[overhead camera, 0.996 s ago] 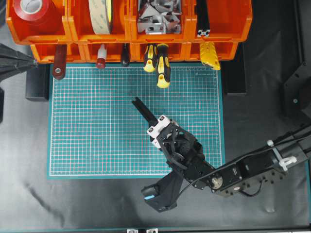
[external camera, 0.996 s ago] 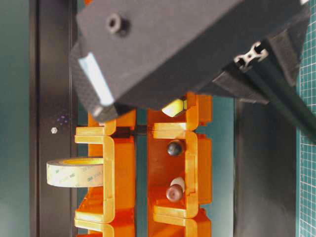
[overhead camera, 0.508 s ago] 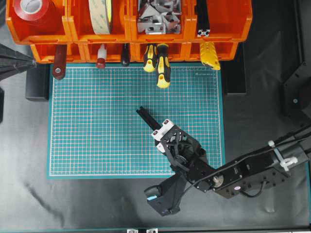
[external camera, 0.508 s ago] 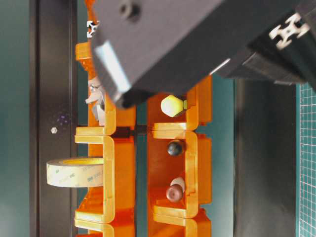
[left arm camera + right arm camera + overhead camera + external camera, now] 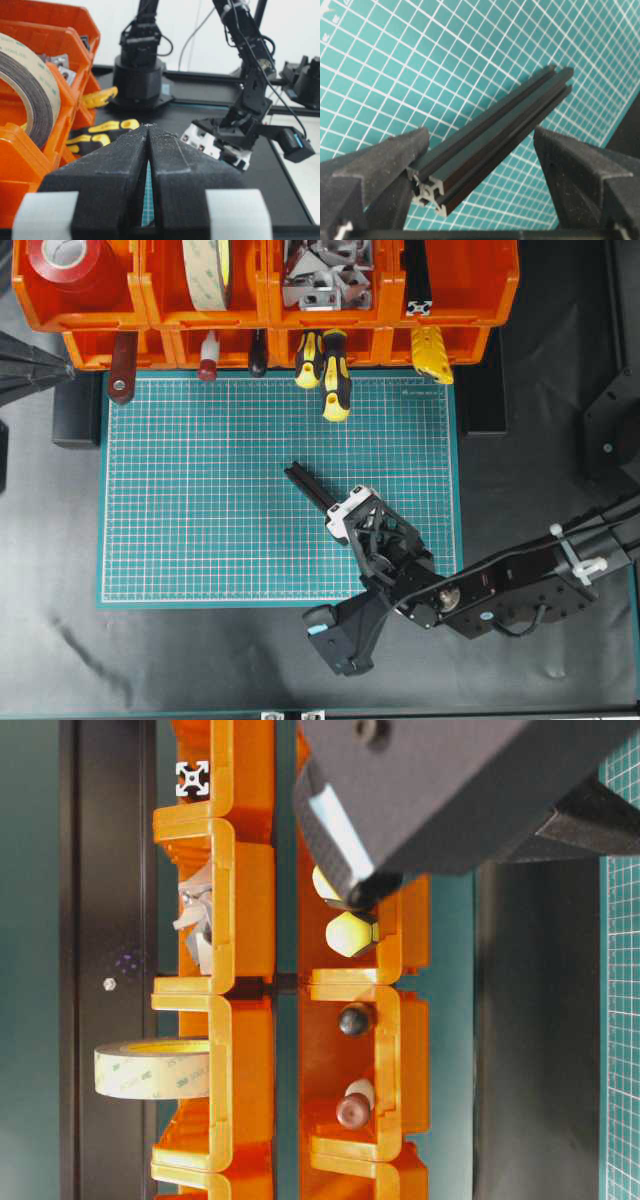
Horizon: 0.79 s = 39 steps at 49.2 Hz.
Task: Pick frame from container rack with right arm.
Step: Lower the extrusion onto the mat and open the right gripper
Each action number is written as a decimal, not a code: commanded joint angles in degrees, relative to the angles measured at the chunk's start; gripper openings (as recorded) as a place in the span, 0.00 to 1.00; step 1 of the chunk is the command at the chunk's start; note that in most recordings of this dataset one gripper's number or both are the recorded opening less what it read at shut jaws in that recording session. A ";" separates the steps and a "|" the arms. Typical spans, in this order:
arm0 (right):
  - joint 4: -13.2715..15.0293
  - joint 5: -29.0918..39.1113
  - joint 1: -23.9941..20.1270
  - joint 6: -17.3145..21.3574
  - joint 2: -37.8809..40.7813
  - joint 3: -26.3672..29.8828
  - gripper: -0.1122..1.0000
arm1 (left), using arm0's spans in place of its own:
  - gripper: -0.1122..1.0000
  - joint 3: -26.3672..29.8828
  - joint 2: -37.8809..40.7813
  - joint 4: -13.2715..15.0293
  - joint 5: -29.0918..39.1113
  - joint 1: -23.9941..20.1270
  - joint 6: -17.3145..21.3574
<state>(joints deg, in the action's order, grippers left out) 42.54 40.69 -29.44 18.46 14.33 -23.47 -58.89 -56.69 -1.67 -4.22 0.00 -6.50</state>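
The frame (image 5: pixel 306 483), a slim black slotted bar, lies slantwise on the green mat (image 5: pixel 200 490). In the right wrist view the frame (image 5: pixel 500 125) runs between the spread fingers of my right gripper (image 5: pixel 481 137), its silvery cut end close to the left finger (image 5: pixel 395 155); the right finger stands apart from it. From overhead my right gripper (image 5: pixel 343 523) sits over the bar's lower end, open. A second such bar (image 5: pixel 418 280) rests in the orange container rack (image 5: pixel 470 280). My left gripper (image 5: pixel 148 127) is shut on nothing, beside the rack.
Yellow-and-black screwdrivers (image 5: pixel 335 375) hang out of the lower bins over the mat's top edge. The bins also hold red tape (image 5: pixel 65 260), a tape roll (image 5: pixel 210 270) and metal brackets (image 5: pixel 325 275). A grey tabletop surrounds the mat.
My right gripper has opened and let go of the frame, which now lies on the mat. The right arm has shifted slightly toward the lower right.
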 commanded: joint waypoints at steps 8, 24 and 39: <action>0.00 -2.46 0.97 7.47 -1.67 0.53 0.82 | 0.11 1.23 0.26 -0.18 -0.26 0.18 -0.09; -0.09 -6.77 0.97 16.88 -4.13 -3.87 0.85 | 0.11 1.14 0.00 -0.18 1.14 0.18 -0.18; -0.18 -6.06 0.79 25.66 -8.44 -9.40 0.85 | 0.11 1.14 -0.44 -0.18 1.49 0.18 -0.18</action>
<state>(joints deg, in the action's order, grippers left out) 42.36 34.19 -28.48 41.84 8.79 -32.26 -58.89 -57.39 -1.76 -2.55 0.18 -6.50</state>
